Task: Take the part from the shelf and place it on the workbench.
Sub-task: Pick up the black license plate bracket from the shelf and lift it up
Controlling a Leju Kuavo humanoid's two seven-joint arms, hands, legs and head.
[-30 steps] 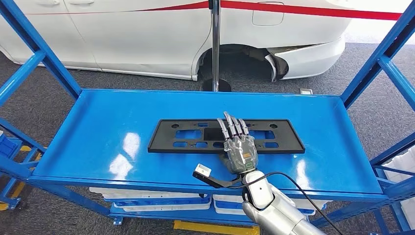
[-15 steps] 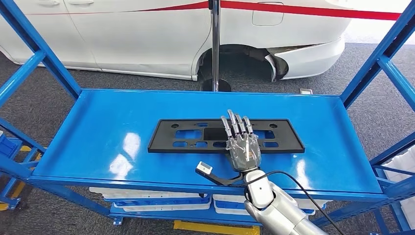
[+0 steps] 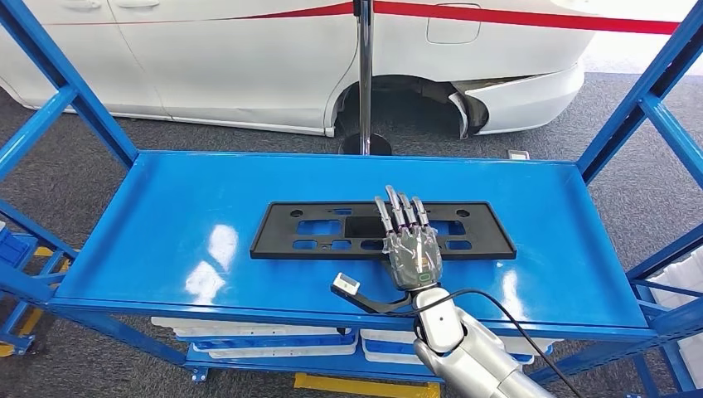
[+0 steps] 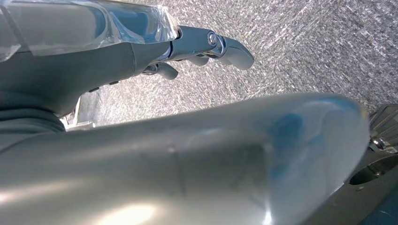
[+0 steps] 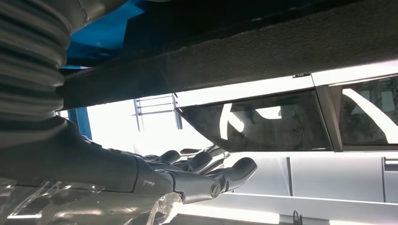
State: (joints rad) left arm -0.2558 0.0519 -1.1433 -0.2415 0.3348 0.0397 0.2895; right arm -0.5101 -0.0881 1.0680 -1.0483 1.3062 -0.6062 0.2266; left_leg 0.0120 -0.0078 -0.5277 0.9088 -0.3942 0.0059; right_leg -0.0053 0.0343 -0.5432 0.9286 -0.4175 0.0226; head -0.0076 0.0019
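Black plastic part (image 3: 381, 230) lies flat mid blue shelf (image 3: 166, 240), right hand (image 3: 410, 249) above its right-centre, fingers stretched and apart, grasping nothing; left hand (image 4: 206, 44) grip: cannot tell.

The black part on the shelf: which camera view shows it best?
The head view: the whole black part lies flat on the blue shelf, the right hand above its middle. The right wrist view shows a dark edge, perhaps the part. The left wrist view shows floor.
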